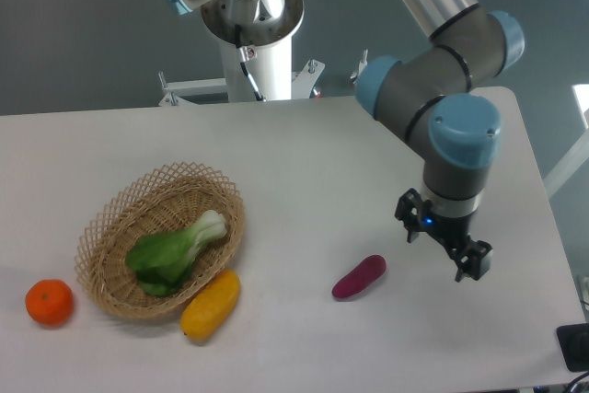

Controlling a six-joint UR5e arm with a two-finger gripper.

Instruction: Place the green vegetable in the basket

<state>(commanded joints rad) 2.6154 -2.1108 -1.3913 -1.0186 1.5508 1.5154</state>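
The green vegetable (175,250), dark leaves with a pale stem end, lies inside the oval wicker basket (112,223) at the left of the table. My gripper (470,266) hangs far to the right of the basket, well above the tabletop and right of the purple vegetable. Nothing is held in it. From this angle its fingers can be seen to stand wide open.
A purple oblong vegetable (359,276) lies left of the gripper. A yellow oblong fruit (210,304) rests against the basket's front right edge. An orange (49,302) sits at the front left. The table's right edge is close to the gripper.
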